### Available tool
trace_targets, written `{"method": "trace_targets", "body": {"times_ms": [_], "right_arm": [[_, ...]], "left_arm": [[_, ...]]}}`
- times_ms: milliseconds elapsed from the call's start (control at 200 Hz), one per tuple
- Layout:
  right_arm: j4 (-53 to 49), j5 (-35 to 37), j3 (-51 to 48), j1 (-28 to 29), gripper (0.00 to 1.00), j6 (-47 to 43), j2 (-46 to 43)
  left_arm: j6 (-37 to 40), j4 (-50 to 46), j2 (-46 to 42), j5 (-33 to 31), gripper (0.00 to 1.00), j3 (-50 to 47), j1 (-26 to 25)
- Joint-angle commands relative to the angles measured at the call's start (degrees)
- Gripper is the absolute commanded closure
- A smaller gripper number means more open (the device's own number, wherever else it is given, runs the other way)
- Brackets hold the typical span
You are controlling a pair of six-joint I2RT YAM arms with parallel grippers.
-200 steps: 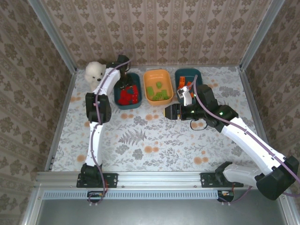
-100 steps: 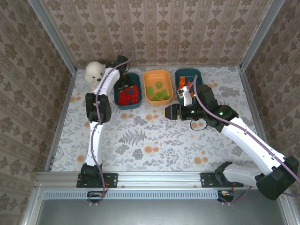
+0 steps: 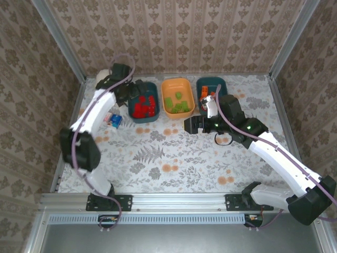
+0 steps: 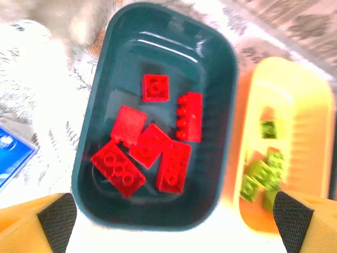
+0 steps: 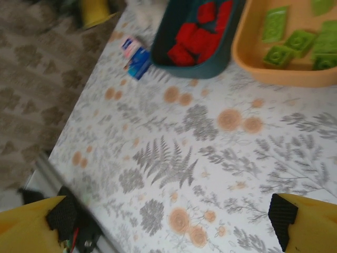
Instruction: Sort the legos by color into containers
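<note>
Left wrist view: the left claw (image 4: pixel 175 213) stands spread wide with nothing between its pads. Just ahead of it the red legos (image 4: pixel 152 147) lie in a dark teal bin (image 4: pixel 224 79); ahead to its right, green legos (image 4: pixel 260 174) sit in the orange bin (image 4: pixel 247 121). The right claw (image 5: pixel 174 215) also gapes empty above the table (image 5: pixel 174 153), with both bins beyond it.

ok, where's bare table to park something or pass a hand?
Crowded: the back row, left teal bin, orange bin and right teal bin side by side, blue-white object left of them. Free: the middle of the table, from those bins to the near rail; a smaller strip right of the right teal bin, out to the wall.
</note>
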Motion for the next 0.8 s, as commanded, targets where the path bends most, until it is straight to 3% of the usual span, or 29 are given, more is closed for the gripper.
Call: {"method": "trace_targets", "body": {"times_ms": [0, 135, 210, 265, 320, 360, 465, 515, 560, 670, 795], "right_arm": [[1.15, 11.95, 0.68, -0.41, 0.00, -0.19, -2.82], [0.02, 19.53, 1.37, -2.74, 0.00, 0.38, -2.72], [-0.99, 29.54, 1.67, -4.08, 0.00, 1.12, -2.20], [-5.59, 41.78, 2.37, -6.45, 0.00, 6.72, -0.30], [-4.53, 47.63, 0.53, -9.77, 0.00, 7.28, 1.19], [0.58, 50.29, -3.26, -11.83, 0.00, 5.37, 1.26], [25.13, 56.14, -17.99, -14.19, 0.00, -6.96, -0.08], [34.20, 59.18, -22.48, -14.73, 0.00, -12.92, 1.28], [35.99, 58.85, -23.56, -16.11, 0.00, -16.42, 3.63], [35.26, 54.35, -24.19, -19.17, 0.00, -19.62, 8.69], [49.44, 47.60, -30.00, -20.80, 0.00, -22.46, 13.34]], "left_arm": [[-1.57, 5.35, -10.77, -2.21, 0.00, -10.74, -0.70], [0.37, 1.30, -24.62, -6.06, 0.00, -20.19, 1.62], [0.43, -3.37, -29.84, -12.35, 0.00, -22.45, 4.07], [-1.10, -8.21, -31.39, -23.97, 0.00, -22.71, 4.45], [-3.06, -11.92, -32.04, -35.14, 0.00, -23.94, 4.91], [1.76, -8.91, -33.16, -38.94, 0.00, -26.83, 5.58], [17.44, 12.51, -37.39, -44.56, 0.00, -41.20, 6.78], [26.47, 25.37, -38.36, -43.39, 0.00, -48.41, 8.05], [31.45, 33.46, -37.15, -41.53, 0.00, -52.75, 9.15], [34.23, 36.13, -30.30, -33.78, 0.00, -53.38, 13.32], [35.64, 45.70, -22.86, -27.57, 0.00, -55.10, 15.58]]}}
